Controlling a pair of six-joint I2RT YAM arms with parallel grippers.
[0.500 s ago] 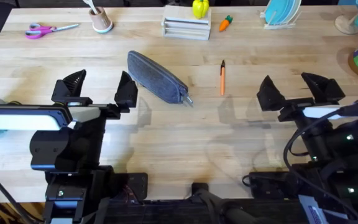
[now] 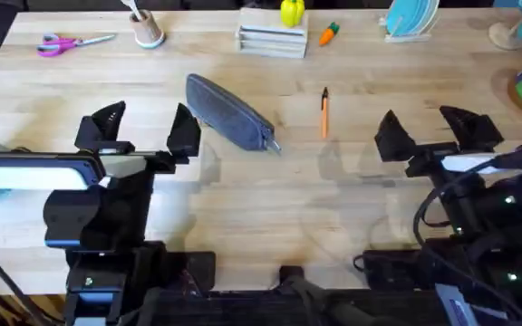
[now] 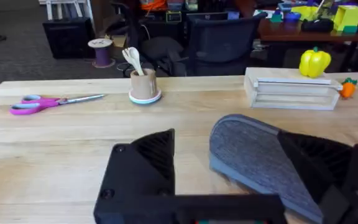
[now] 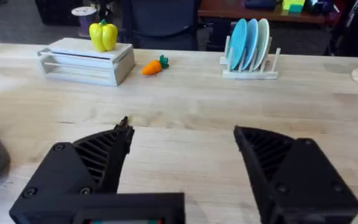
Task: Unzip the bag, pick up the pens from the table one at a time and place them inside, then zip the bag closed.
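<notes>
The grey-blue bag (image 2: pixel 229 112) lies slantwise on the counter (image 2: pixel 270 199), zipped, its pull end toward the orange pen (image 2: pixel 324 112) lying just beside it. The left hand (image 2: pixel 143 131) hangs near the bag's other side, fingers spread and holding nothing. The right hand (image 2: pixel 435 129) hangs well apart from the pen, also spread and holding nothing.

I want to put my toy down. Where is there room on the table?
Bare wood lies between the bag and the pen, and in the wide patch of table in front of both, between the left gripper and right gripper. The far edge is crowded: scissors, cup, white trays, plate rack.
</notes>
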